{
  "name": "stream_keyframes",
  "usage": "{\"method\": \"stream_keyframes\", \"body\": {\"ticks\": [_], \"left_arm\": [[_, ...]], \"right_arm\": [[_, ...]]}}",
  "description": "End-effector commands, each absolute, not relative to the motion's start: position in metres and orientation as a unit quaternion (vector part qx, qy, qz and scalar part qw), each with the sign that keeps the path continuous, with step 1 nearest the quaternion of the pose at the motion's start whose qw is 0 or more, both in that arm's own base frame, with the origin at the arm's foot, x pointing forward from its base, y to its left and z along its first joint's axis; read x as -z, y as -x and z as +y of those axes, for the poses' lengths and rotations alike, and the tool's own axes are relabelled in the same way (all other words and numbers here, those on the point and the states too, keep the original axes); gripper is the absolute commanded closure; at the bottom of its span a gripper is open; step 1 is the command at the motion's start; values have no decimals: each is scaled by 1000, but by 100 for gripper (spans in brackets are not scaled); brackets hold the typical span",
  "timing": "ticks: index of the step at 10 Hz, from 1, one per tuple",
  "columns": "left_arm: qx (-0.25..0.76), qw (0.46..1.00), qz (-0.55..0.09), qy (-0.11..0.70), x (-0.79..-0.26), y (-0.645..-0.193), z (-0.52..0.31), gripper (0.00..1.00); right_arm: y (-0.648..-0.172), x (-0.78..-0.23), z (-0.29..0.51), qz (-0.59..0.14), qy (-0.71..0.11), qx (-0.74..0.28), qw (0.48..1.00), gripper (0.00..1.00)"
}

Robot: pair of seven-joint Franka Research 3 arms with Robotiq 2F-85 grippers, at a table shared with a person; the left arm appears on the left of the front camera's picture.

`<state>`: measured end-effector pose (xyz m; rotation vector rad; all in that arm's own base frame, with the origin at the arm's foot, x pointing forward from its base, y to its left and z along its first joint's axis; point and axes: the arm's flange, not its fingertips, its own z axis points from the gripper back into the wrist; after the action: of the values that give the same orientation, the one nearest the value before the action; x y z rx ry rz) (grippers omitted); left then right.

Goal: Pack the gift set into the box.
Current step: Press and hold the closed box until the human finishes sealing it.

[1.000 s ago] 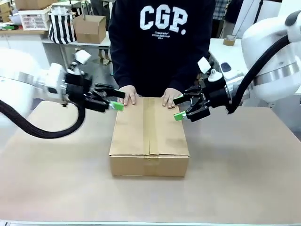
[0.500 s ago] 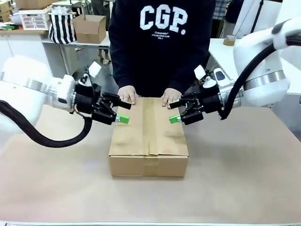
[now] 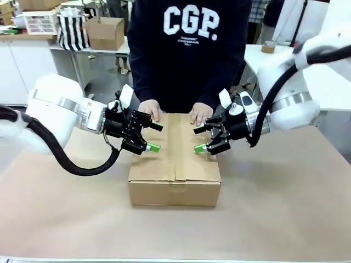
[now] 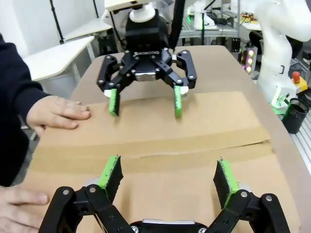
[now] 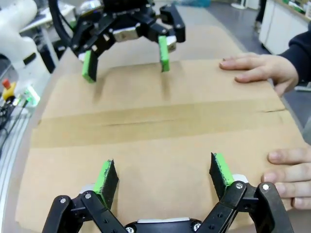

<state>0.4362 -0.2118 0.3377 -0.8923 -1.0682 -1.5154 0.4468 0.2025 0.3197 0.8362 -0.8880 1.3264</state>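
You have the shallow brown corrugated cardboard box (image 3: 174, 159) mid-table with its flaps folded shut, the person's hands (image 3: 149, 109) at its 12 o'clock edge, and your left gripper (image 3: 156, 137) at 9 and right gripper (image 3: 198, 139) at 3 o'clock both spread and empty, so packing looks nearly finished, with perhaps only sealing left.

Box (image 3: 174, 164) mid-worktop (image 3: 285, 208); left pincer (image 3: 157, 137) over its left side, right pincer (image 3: 197, 139) over right; person's hands (image 3: 149, 109) on far edge.
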Motion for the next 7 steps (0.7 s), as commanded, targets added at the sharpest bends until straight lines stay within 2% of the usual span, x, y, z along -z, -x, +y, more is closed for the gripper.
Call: {"method": "stream_keyframes", "body": {"ticks": [1,3,7], "left_arm": [[603,537,-457,374,-324,-446,-201,0],[583,553,-448,392,-314,-446,-193,0],[557,547,-435,448,-310,-441,-184,0]], "right_arm": [[-449,-315,211,-416,-386,-570,594,0],[-447,-312,217,-409,-404,-569,588,0],[-450,-300,215,-371,-393,-562,626,0]]}}
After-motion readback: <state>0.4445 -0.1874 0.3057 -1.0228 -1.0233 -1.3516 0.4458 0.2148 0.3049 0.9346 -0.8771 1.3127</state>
